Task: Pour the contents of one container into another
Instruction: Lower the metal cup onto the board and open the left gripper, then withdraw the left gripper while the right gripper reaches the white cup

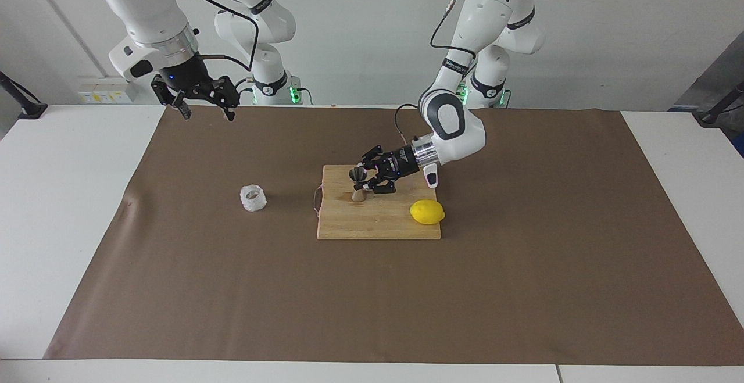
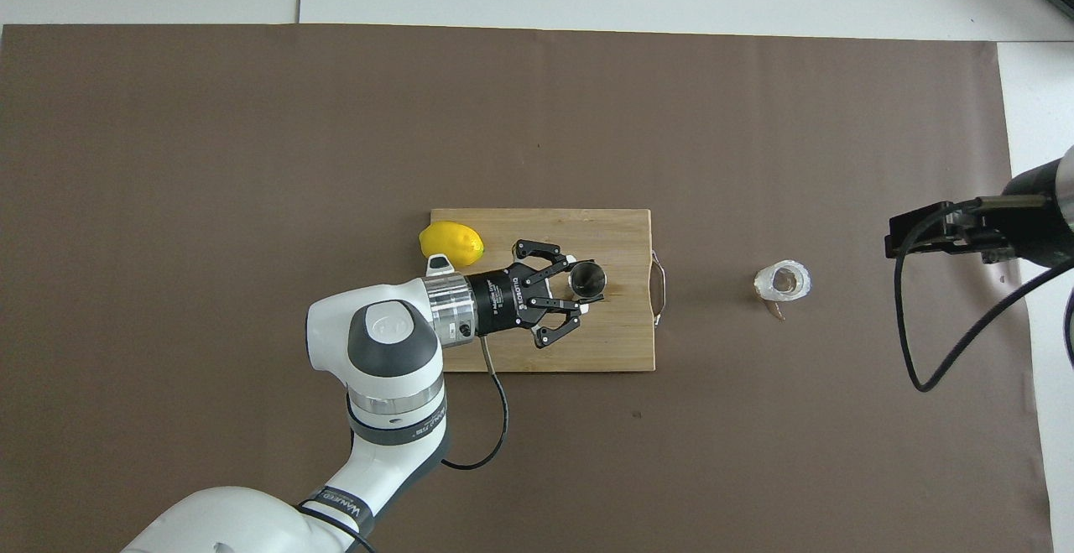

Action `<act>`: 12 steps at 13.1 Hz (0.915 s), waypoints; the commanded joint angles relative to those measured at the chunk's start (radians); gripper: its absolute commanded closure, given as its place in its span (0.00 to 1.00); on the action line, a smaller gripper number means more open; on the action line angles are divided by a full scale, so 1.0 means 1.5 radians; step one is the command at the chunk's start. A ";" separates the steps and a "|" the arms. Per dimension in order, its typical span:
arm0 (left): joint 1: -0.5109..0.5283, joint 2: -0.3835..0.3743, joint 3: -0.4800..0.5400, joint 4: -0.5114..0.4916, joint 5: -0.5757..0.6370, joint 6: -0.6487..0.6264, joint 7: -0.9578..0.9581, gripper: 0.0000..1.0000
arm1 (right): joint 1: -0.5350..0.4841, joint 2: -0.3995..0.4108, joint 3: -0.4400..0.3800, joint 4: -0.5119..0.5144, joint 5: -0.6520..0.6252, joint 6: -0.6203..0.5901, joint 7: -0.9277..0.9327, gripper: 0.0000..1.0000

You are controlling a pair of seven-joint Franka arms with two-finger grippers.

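- The left gripper (image 1: 365,182) is seen at the upright jigger (image 1: 358,184) on the cutting board (image 1: 378,223); its fingers are opening, not clasping the waist.
- The cup (image 1: 253,198) is stood at the jigger's nine o'clock in the facing view, off the board.
- The right gripper (image 1: 204,103) is held open, waiting above the mat (image 1: 523,284) at the table's edge.

Arms: two, glossy white rounded shells with black bands at the joints.
Band markings: white lettering on the black rings, too small to read.
Wrists: ribbed silver metal collars between white shell and black gripper.
Left gripper (image 1: 364,181): black, linked metal fingers, white lettering on its body.
Right gripper (image 1: 204,107): black, same linked build.
Cables: thin black, looping along each forearm.
Bases: green lights glowing.
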 commanded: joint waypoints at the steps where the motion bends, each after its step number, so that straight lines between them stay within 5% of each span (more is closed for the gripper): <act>1: -0.010 -0.004 0.006 -0.005 -0.019 0.011 0.015 0.02 | -0.004 -0.016 0.000 -0.018 0.005 0.006 -0.008 0.00; 8: 0.024 -0.011 0.007 0.005 0.034 -0.027 0.007 0.00 | -0.002 -0.017 0.007 -0.025 0.005 0.028 -0.018 0.00; 12: 0.089 -0.026 0.008 0.006 0.148 -0.110 0.006 0.00 | -0.003 -0.049 0.007 -0.109 0.005 0.121 -0.116 0.00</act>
